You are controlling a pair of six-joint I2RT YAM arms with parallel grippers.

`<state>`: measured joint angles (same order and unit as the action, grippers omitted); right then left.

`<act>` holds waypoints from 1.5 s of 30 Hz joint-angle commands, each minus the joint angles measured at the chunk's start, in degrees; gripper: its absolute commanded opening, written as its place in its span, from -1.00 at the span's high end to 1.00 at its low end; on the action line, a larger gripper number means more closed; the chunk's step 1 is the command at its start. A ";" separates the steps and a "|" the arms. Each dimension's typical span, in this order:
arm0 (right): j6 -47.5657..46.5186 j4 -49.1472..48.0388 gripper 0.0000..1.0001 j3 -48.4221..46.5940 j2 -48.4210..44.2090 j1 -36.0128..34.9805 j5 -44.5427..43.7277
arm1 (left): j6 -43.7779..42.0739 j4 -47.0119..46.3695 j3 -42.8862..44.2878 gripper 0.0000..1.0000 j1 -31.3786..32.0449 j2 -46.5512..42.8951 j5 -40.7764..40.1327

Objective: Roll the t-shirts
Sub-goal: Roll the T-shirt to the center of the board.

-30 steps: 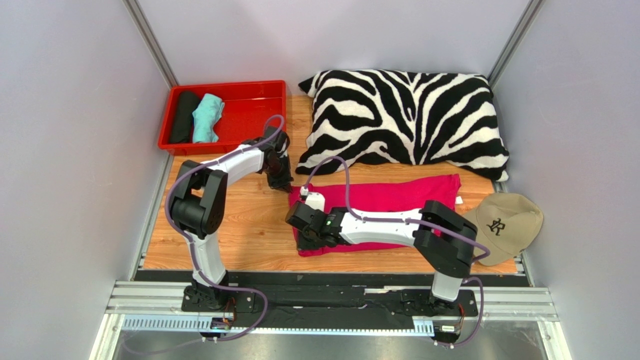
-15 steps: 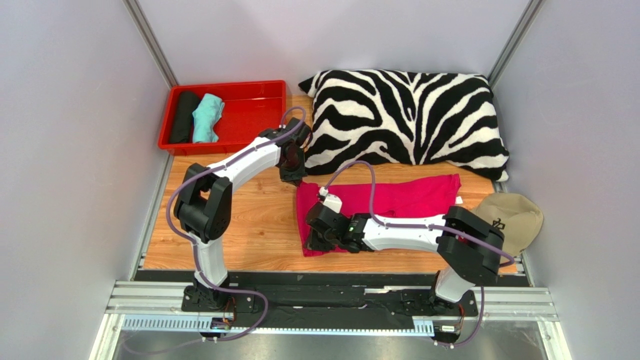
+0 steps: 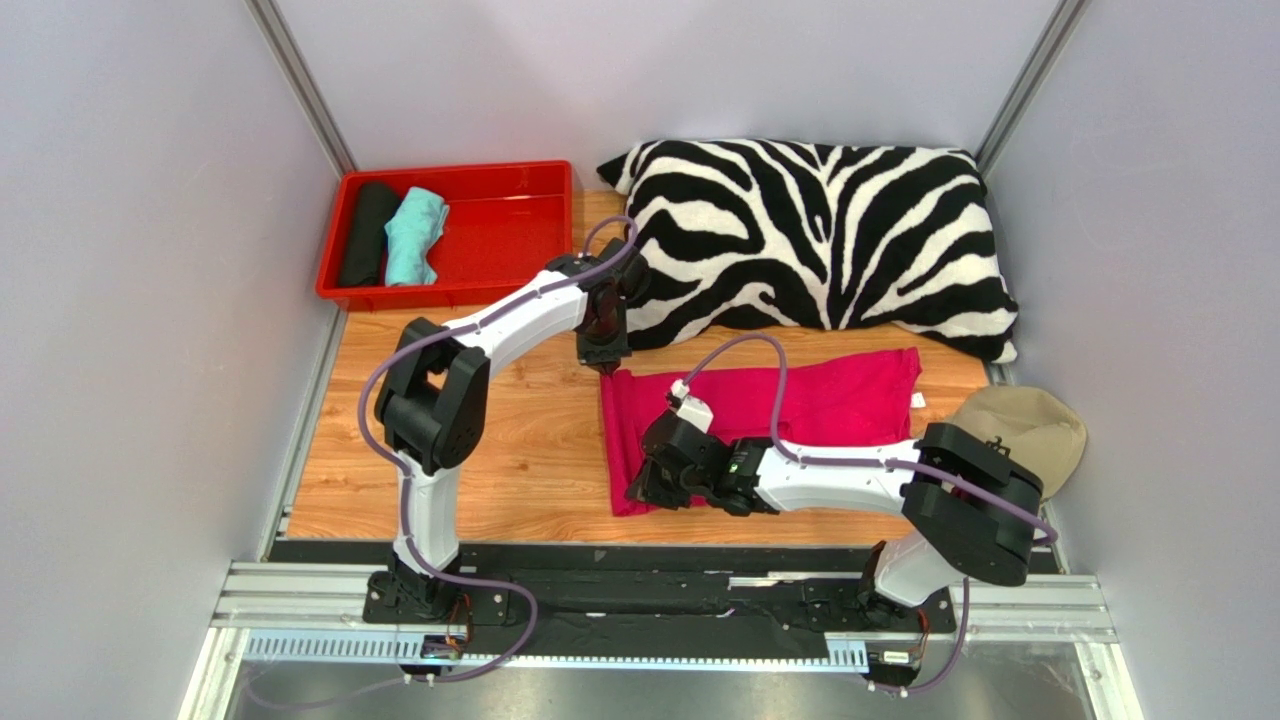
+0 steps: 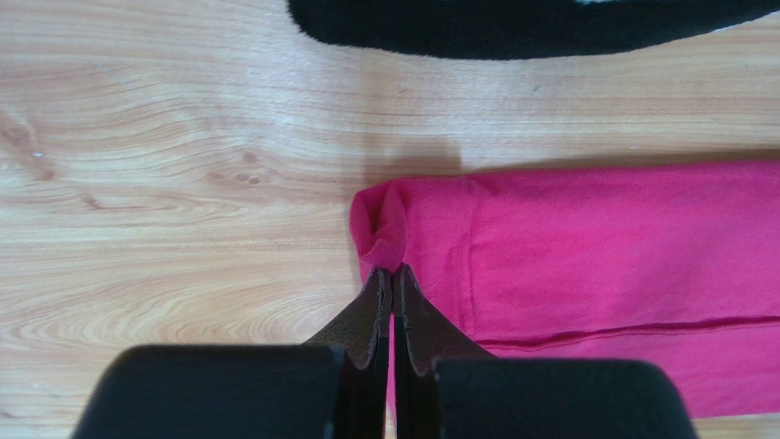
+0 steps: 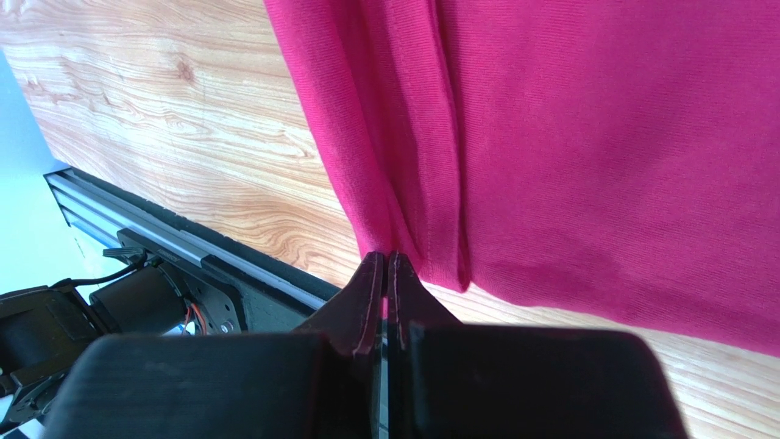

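A hot-pink t-shirt (image 3: 819, 402) lies folded into a long strip on the wooden table, in front of the pillow. My left gripper (image 3: 604, 360) is shut on the strip's far left corner (image 4: 383, 233). My right gripper (image 3: 643, 495) is shut on its near left corner (image 5: 384, 240), close to the table's front edge. The left end of the shirt is lifted slightly between them. A black roll (image 3: 365, 233) and a mint-green roll (image 3: 413, 236) lie in the red tray (image 3: 511, 225).
A zebra-striped pillow (image 3: 812, 240) lies along the back, just behind the left gripper. A beige cap (image 3: 1037, 428) sits at the right, partly hidden by the right arm's elbow. Bare wood (image 3: 496, 450) lies left of the shirt.
Both grippers have moved right, holding the shirt's left end and pulling it over the table. The right arm's elbow now covers more of the cap.
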<state>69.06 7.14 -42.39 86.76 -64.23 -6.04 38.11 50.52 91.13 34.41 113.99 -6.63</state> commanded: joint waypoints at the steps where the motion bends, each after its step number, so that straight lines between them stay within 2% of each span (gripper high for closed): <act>1: 1.78 -2.13 1.00 2.22 -3.18 0.24 -0.99 | 1.18 0.54 3.87 1.00 1.53 1.84 -1.01; 16: 3.01 -1.51 0.98 5.74 -5.64 0.24 -2.22 | 1.44 1.16 8.36 1.00 3.91 6.76 -0.31; 27: -0.15 4.02 0.47 3.55 -7.31 -0.72 -5.64 | 1.62 1.60 9.32 1.00 4.26 9.49 -1.19; 28: -0.50 4.55 0.37 2.50 -7.05 -0.99 -6.34 | 1.71 1.94 9.50 1.00 4.35 9.67 -1.28; 31: -2.08 7.27 0.26 -0.05 -6.96 -1.95 -8.62 | 1.79 2.12 9.41 1.00 4.26 10.11 -1.45; 39: -5.33 12.11 0.21 -3.66 -8.80 -2.75 -13.29 | 2.15 2.30 9.41 1.00 4.35 10.37 -1.54; 45: -11.39 12.55 0.09 -8.58 -4.24 -2.40 -14.70 | 2.06 2.47 9.41 1.00 4.43 10.37 -1.72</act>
<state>62.76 19.62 -46.46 80.09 -66.70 -17.12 39.66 52.27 98.76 38.30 123.59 -7.01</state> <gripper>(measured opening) 0.443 0.008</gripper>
